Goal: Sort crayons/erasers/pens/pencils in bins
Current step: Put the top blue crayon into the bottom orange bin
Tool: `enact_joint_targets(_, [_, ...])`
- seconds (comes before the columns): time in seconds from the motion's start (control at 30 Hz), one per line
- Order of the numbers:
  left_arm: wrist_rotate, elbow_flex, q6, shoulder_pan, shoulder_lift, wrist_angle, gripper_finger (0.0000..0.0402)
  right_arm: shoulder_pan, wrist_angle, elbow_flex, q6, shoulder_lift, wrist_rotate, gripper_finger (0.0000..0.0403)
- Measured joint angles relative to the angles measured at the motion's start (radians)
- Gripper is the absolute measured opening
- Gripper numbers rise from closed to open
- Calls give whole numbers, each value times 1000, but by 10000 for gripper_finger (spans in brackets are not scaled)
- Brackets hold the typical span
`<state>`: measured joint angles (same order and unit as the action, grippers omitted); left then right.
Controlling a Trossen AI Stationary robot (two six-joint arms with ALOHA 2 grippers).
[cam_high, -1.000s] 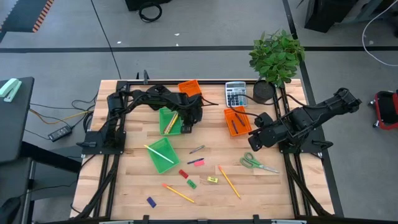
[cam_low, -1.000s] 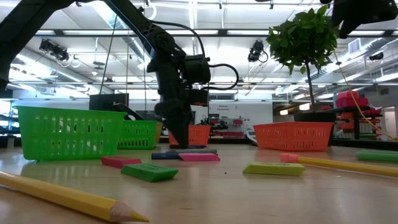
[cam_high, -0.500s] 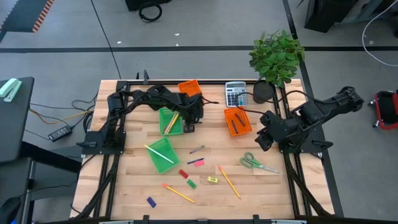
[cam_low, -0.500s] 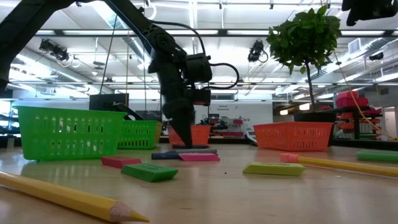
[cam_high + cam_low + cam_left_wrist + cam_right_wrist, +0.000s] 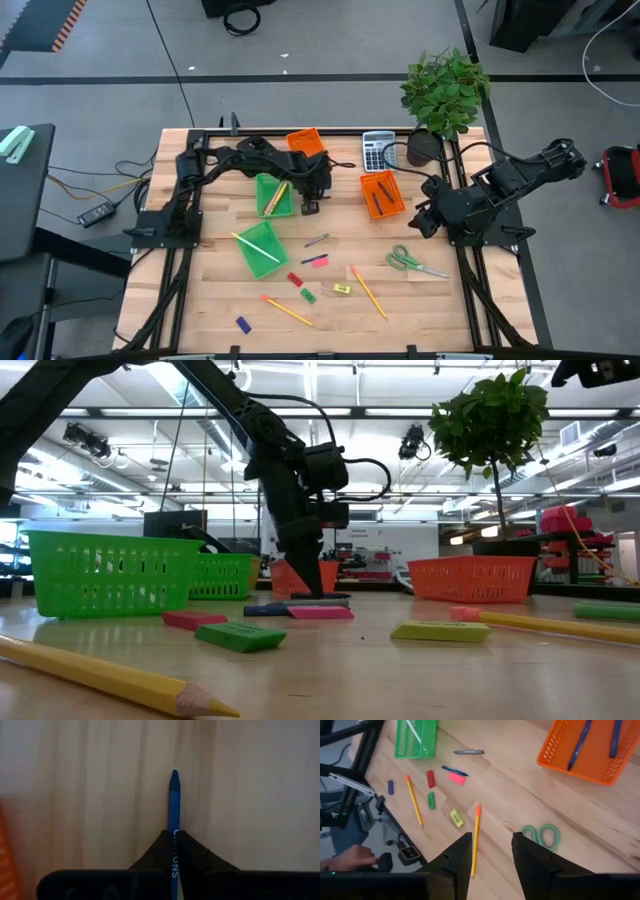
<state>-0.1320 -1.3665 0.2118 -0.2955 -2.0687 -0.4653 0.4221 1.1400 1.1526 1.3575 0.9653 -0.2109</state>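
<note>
**Sort partly done: crayon in hand, most small stuff unsorted**

Working L to R across the table. The blue eraser (image 5: 243,324) lay alone at approx. 7 o'clock, in no bin. The near green bin (image 5: 266,259), approx. 8 o'clock of centre, had one pencil across it. The far green bin (image 5: 264,185) at 10 o'clock held a couple more pencils. A loose pencil (image 5: 287,309) lay at 6 o'clock, not binned.

My left gripper (image 5: 310,207) sat low just beside the far green bin's R edge, at approx. 11 o'clock. Its jaws were pinched down on a blue crayon (image 5: 173,800), tip sticking out past the fingers. Whether the crayon had left the wood I couldn't tell. The orange bin at 12 o'clock (image 5: 305,141) looked the likely crayon spot, IMO, but it was empty.

Centre: grey pen (image 5: 317,240), dark blue pen (image 5: 310,261), plus pink eraser (image 5: 320,260), red eraser (image 5: 294,279), green eraser (image 5: 308,295) and yellow eraser (image 5: 342,289), all on bare wood. A second loose pencil (image 5: 368,292) lay at 5 o'clock.

The R orange bin (image 5: 392,190) at 2 o'clock held pens. My right gripper (image 5: 425,218) waited at 3 o'clock, fingers spread, nothing in them.

Est.: less than half sorted, with all five erasers, two pens and two pencils left.
</note>
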Motion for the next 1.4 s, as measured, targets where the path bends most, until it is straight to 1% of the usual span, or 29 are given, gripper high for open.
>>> enact_joint_targets(0.2, [-7, -71, -44, 41, -2, 4, 19, 0, -7, 0, 27, 0, 12, 145])
enact_joint_targets(0.3, [-7, -146, -36, 61, -2, -17, 8, 0, -19, 8, 51, -4, 48, 145])
enact_joint_targets(0.4, [-7, -226, 11, 73, 2, -14, 7, 0, -20, 45, 66, -4, 79, 145])
enact_joint_targets(0.47, [-8, -274, 47, 77, 2, 11, 7, 0, -21, 79, 76, -4, 87, 145])
enact_joint_targets(0.53, [-7, -308, 77, 77, 3, 73, 7, 0, -21, 112, 83, -4, 85, 145])
enact_joint_targets(0.63, [-8, -342, 61, 72, 5, 108, 8, 0, -23, 157, 83, -5, 62, 145])
enact_joint_targets(0.73, [-21, -347, 56, 68, 5, 92, 13, 0, -22, 178, 86, -5, 31, 145])
enact_joint_targets(0.87, [-115, -347, 60, 69, 5, 1, 24, 0, 4, 179, 61, 4, 14, 145])
enact_joint_targets(1.0, [-198, -346, 65, 99, -8, -99, 43, 0, 79, 179, 56, 39, -40, 145])
enact_joint_targets(1.07, [-222, -346, 88, 124, -18, -115, 55, 0, 102, 179, 51, 65, -46, 145])
enact_joint_targets(1.13, [-231, -343, 117, 148, -22, -148, 68, 0, 108, 179, 23, 93, -45, 145])
enact_joint_targets(1.2, [-234, -338, 155, 176, -43, -114, 80, 0, 107, 179, -9, 117, -45, 145])
enact_joint_targets(1.27, [-228, -328, 195, 201, -65, -129, 92, 0, 107, 179, -22, 143, -43, 145])
enact_joint_targets(1.4, [-172, -327, 171, 239, -108, -114, 112, 0, 103, 179, -24, 177, 6, 145])
